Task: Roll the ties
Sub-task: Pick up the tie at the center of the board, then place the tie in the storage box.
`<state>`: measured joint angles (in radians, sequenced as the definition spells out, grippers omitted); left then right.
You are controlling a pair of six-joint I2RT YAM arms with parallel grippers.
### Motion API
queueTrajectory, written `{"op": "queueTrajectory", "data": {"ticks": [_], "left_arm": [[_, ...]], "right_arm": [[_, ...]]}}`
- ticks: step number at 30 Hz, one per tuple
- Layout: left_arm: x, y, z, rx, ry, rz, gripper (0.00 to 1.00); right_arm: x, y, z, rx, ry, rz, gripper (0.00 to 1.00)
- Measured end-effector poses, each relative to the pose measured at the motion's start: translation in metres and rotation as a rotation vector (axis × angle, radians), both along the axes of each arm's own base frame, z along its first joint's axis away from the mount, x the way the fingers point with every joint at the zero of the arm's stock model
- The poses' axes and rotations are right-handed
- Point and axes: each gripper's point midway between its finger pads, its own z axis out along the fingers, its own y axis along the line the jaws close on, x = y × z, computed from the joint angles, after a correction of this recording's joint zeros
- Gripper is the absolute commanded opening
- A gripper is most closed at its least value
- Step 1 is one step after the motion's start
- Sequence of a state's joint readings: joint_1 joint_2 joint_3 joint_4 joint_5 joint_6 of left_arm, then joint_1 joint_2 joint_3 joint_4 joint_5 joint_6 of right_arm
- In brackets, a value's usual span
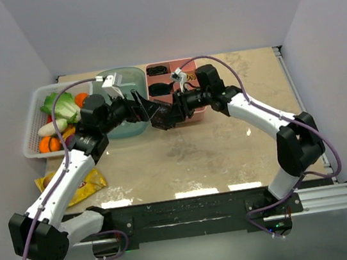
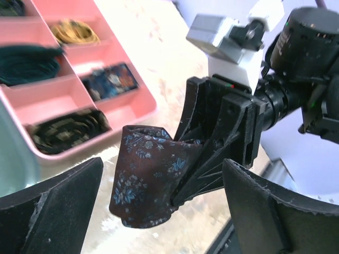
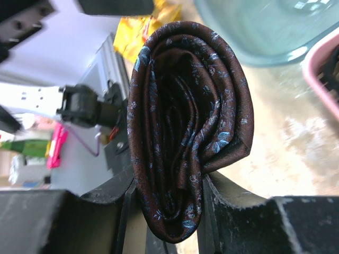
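Note:
A maroon tie with a small blue flower pattern is rolled into a tight coil (image 3: 185, 132). My right gripper (image 3: 167, 211) is shut on the coil and holds it above the table, in front of the pink tray (image 1: 193, 109). In the top view the coil (image 1: 160, 119) hangs between both grippers. My left gripper (image 2: 164, 211) is open, its jaws wide apart on either side of the coil (image 2: 145, 174), not touching it. Several rolled ties, dark green (image 2: 26, 61), yellow (image 2: 74, 32), blue (image 2: 108, 79) and black-patterned (image 2: 69, 129), lie in the tray's compartments.
A teal bin (image 1: 121, 105) stands left of the pink tray. A white basket (image 1: 33, 117) with toy vegetables is at the far left. A yellow packet (image 1: 84, 184) lies under my left arm. Bare table lies in front of the grippers.

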<state>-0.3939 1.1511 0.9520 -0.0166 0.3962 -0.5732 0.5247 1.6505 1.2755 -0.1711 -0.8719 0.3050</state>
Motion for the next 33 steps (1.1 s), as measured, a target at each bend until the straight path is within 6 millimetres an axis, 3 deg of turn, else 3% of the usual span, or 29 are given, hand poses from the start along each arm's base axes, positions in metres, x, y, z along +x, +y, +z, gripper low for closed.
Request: {"op": "queueTrajectory", "data": {"ticks": [4, 8, 16, 24, 25, 27, 29, 33], "left_arm": [[0.002, 0.015, 0.028, 0.026, -0.087, 0.074, 1.00], [0.000, 0.024, 0.038, 0.043, -0.126, 0.108, 1.00], [0.000, 0.028, 0.026, 0.085, -0.101, 0.118, 1.00], [-0.001, 0.030, 0.019, 0.116, -0.094, 0.113, 1.00], [-0.001, 0.030, 0.019, 0.118, -0.093, 0.112, 1.00], [-0.002, 0.030, 0.018, 0.120, -0.092, 0.112, 1.00], [-0.002, 0.030, 0.016, 0.121, -0.089, 0.112, 1.00], [-0.001, 0.031, 0.008, 0.134, -0.075, 0.112, 1.00]], "right_arm": [[0.024, 0.005, 0.013, -0.020, -0.069, -0.037, 0.28], [0.051, 0.007, 0.025, -0.038, -0.164, -0.058, 0.27], [0.097, 0.000, 0.035, -0.119, -0.400, -0.085, 0.25], [0.127, -0.008, 0.016, -0.202, -0.575, -0.041, 0.25], [0.128, -0.009, 0.016, -0.208, -0.593, -0.035, 0.19], [0.133, -0.010, 0.017, -0.224, -0.645, -0.026, 0.17], [0.136, -0.011, 0.018, -0.235, -0.694, -0.009, 0.03], [0.140, -0.013, 0.013, -0.265, -0.785, 0.043, 0.00]]}}
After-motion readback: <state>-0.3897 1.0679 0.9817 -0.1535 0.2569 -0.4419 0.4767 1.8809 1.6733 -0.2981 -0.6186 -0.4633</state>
